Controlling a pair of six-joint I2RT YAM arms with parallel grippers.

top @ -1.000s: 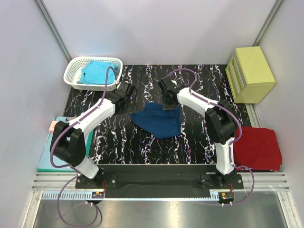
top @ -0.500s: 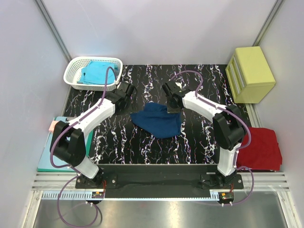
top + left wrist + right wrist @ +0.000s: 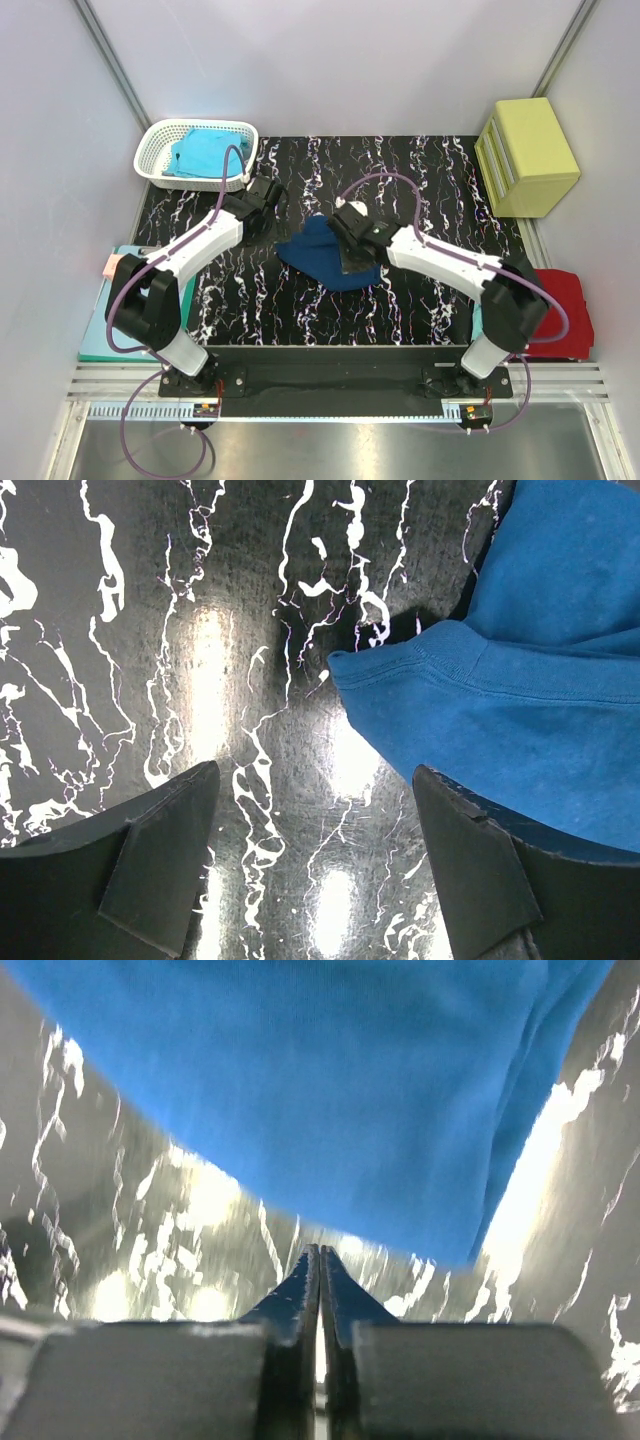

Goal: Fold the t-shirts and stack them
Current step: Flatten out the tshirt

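Swung in from the far side, the right gripper [image 3: 320, 1255] hung closed and seemingly empty over the navy t-shirt [image 3: 305, 250] bunched on the table [image 3: 430, 180], the left gripper [image 3: 315, 775] open at its hem; each needed to pinch a corner and spread it flat

Surfaces and stuffs, tabletop.
Navy t-shirt [image 3: 520, 720]: soft matt cotton knit, fine-grained, with a stitched ribbed hem. Table mat [image 3: 420, 180]: black with white marble veining, smooth and glossy, showing lamp glare. Left gripper [image 3: 315, 780] fingers [image 3: 160, 860]: matt black plastic, faintly grainy. Basket [image 3: 148, 152]: white plastic lattice. Turquoise t-shirt [image 3: 200, 152] and red t-shirt [image 3: 565, 300]: matt cloth. Drawer box [image 3: 530, 150]: smooth yellow plastic. Arm shells [image 3: 200, 240]: glossy white. Frame rails [image 3: 100, 385]: bare pale metal.
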